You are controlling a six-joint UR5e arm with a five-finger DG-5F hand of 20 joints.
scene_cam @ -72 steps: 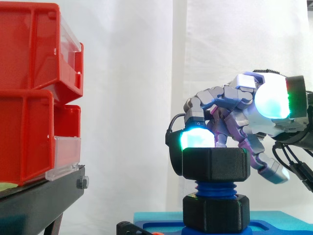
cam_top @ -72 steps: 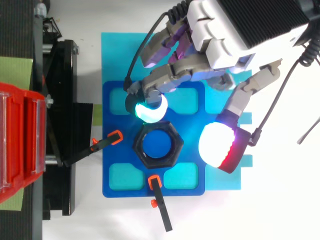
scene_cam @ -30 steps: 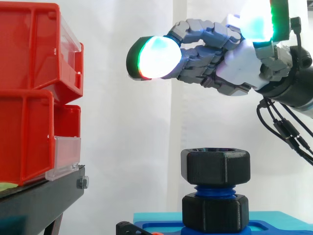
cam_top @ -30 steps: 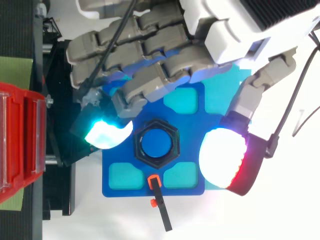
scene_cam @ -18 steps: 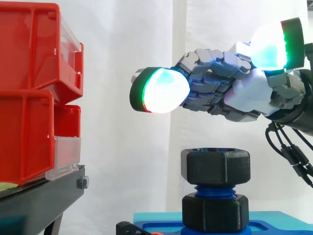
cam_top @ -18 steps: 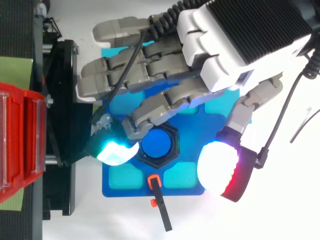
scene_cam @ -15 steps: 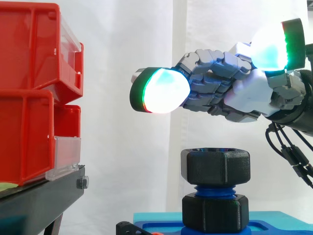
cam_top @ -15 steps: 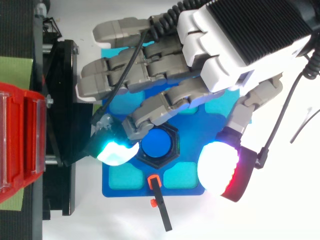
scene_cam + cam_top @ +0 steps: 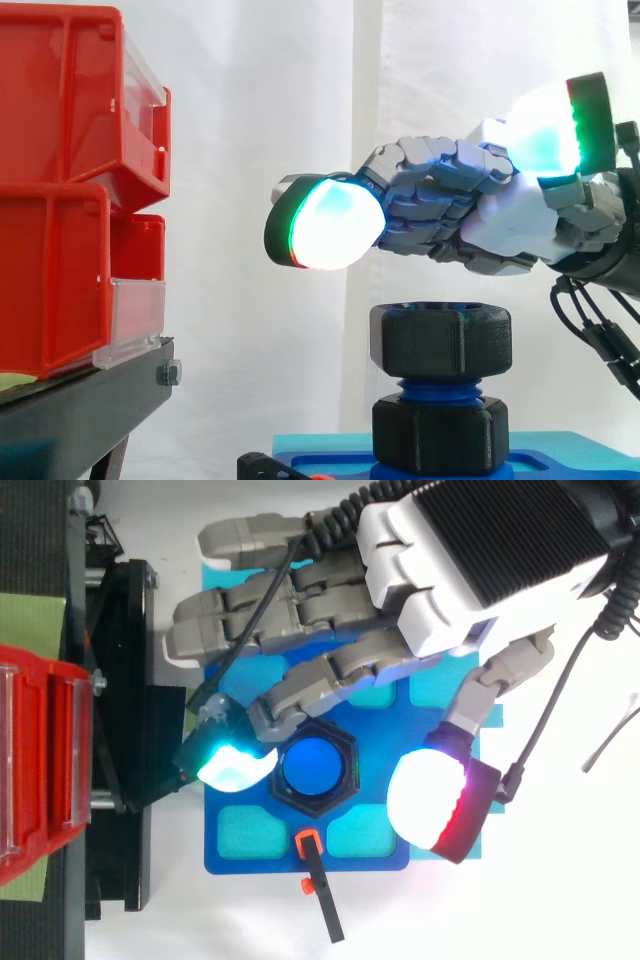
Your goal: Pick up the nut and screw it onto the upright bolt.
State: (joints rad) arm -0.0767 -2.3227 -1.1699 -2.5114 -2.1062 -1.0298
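Hand (image 9: 500,225): comes in from the right edge of the side view and hangs in the air above the nut, apart from it. Fingers stretched nearly straight toward the red bins, thumb spread off to the side, nothing held between them. One fingertip (image 9: 328,225) glows white with a green and red rim; the thumb's pad (image 9: 430,798) glows white with a red edge in the top view and sits to the right of the bolt. The same fingertip (image 9: 235,768) glows cyan just left of the nut as seen from above.

Nut (image 9: 440,340): black, six-sided, seated level on the upper end of the bolt, directly below the fingers.

Bolt (image 9: 315,765): blue, upright; its round top shows inside the nut's bore from above, and a short run of blue thread shows under the nut in the side view.

Collar (image 9: 440,435): black, six-sided, around the foot of the bolt, below the thread.

Fixture plate (image 9: 215,855): dark blue with lighter pockets, carrying the bolt at its centre.

Sheet (image 9: 320,441): light blue, under the plate.

Clamp (image 9: 312,865): black bar with an orange tip, at the plate's lower edge.

Red bins (image 9: 60,200): stacked, with clear fronts, at the left.

Stand (image 9: 80,410): black, beneath the bins.

Tabletop (image 9: 550,900): white.

Curtain (image 9: 260,100): white, behind everything.
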